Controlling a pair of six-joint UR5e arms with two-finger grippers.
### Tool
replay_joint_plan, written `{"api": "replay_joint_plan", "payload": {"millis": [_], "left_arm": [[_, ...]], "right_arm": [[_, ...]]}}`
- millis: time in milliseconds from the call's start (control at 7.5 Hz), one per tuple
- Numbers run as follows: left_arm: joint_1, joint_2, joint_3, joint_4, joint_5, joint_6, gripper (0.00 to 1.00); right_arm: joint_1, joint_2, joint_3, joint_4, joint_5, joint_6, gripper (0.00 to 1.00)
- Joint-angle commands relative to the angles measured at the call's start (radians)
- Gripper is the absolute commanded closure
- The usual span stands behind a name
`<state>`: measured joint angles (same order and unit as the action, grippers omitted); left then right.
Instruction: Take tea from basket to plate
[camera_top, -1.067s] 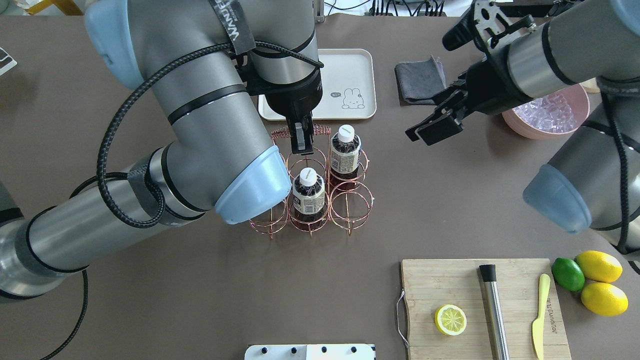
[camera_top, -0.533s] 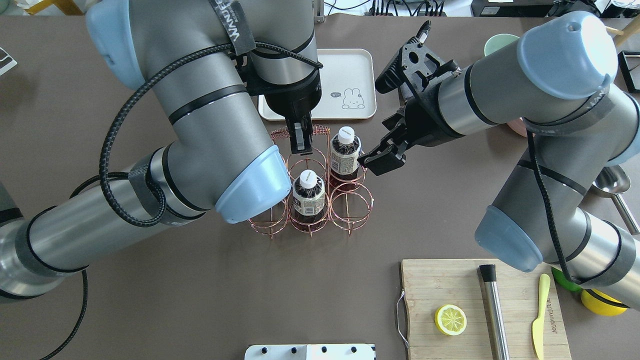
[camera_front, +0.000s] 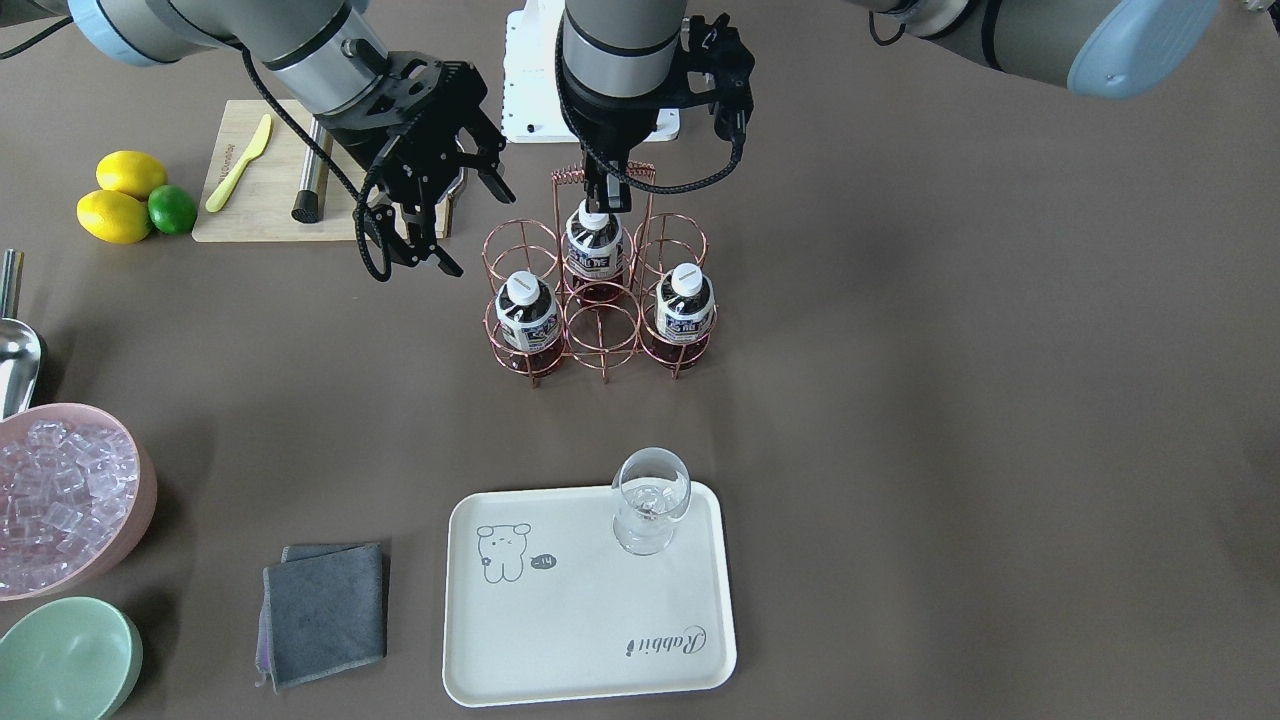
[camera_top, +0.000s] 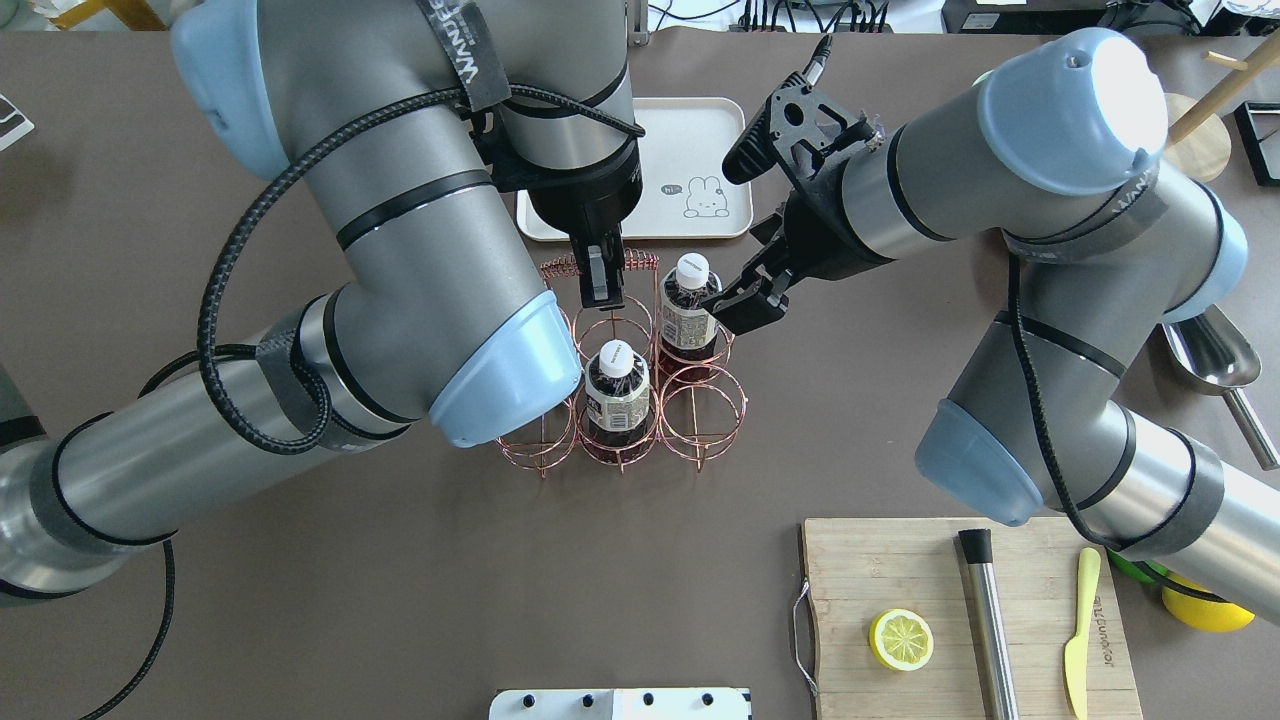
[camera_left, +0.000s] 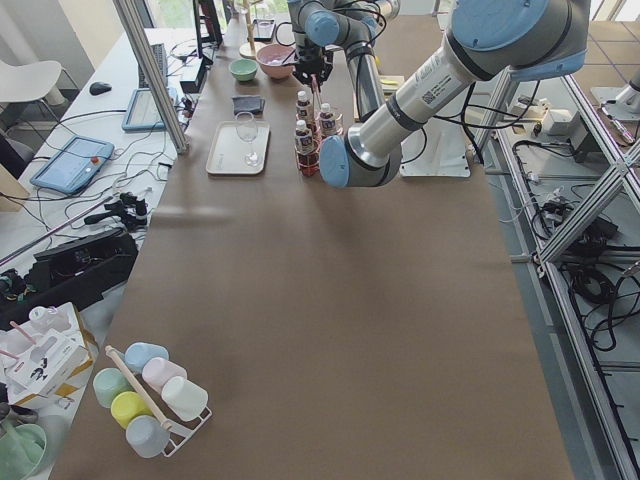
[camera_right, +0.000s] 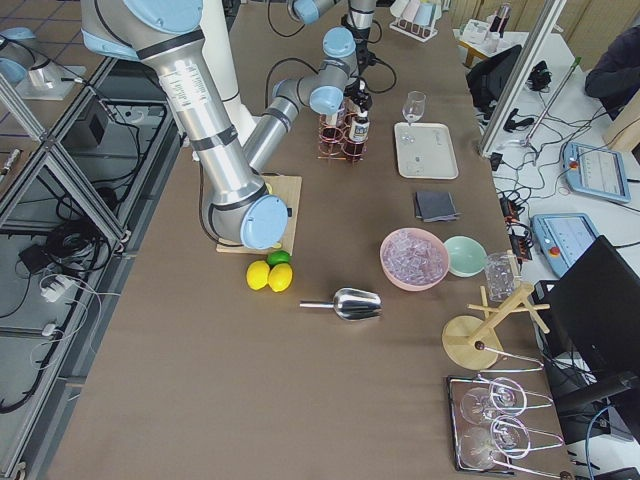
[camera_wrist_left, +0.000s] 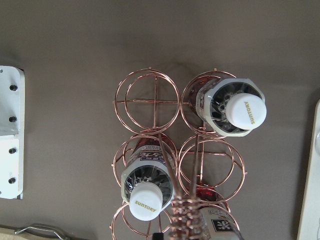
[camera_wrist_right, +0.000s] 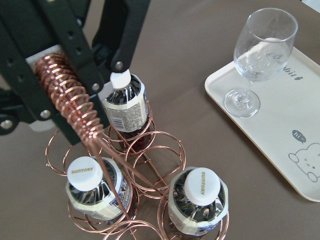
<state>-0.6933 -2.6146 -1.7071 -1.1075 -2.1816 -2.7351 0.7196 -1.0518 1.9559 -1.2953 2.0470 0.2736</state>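
Note:
The copper wire basket (camera_front: 600, 352) stands mid-table and holds three tea bottles (camera_front: 527, 312) (camera_front: 683, 305) (camera_front: 594, 245). My left gripper (camera_top: 603, 285) points straight down and is shut on the coiled top of the basket's handle (camera_wrist_right: 70, 100). My right gripper (camera_top: 742, 290) is open and empty, tilted, close beside the far right bottle (camera_top: 690, 292) without touching it. A second bottle (camera_top: 616, 385) shows in front. The third is hidden under my left arm there. The cream plate (camera_front: 590, 610) lies beyond the basket with a stemmed glass (camera_front: 650, 500) on it.
A cutting board (camera_top: 900, 570) with a half lemon, muddler and knife is at the near right. A pink ice bowl (camera_front: 60, 500), mint bowl (camera_front: 65, 660), grey cloth (camera_front: 325, 610) and metal scoop (camera_top: 1215, 360) lie on the right side.
My right arm has swung in from the right, bringing its open gripper up beside the far right bottle. My left gripper has stayed on the basket handle.

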Motion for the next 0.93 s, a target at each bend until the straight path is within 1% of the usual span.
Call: {"api": "replay_joint_plan", "payload": {"millis": [0, 133, 400, 800], "left_arm": [[0.0, 0.001, -0.002, 0.0, 0.0, 0.0, 1.0], [0.0, 0.002, -0.002, 0.0, 0.0, 0.0, 1.0], [0.0, 0.004, -0.005, 0.0, 0.002, 0.0, 1.0], [0.0, 0.004, -0.006, -0.002, 0.002, 0.0, 1.0]], "right_arm": [[0.0, 0.048, -0.072, 0.002, -0.039, -0.007, 0.07], [-0.002, 0.056, -0.089, 0.004, -0.05, -0.005, 0.08], [-0.002, 0.061, -0.104, 0.01, -0.053, -0.002, 0.15], [-0.017, 0.065, -0.112, 0.017, -0.059, 0.007, 0.17]]}}
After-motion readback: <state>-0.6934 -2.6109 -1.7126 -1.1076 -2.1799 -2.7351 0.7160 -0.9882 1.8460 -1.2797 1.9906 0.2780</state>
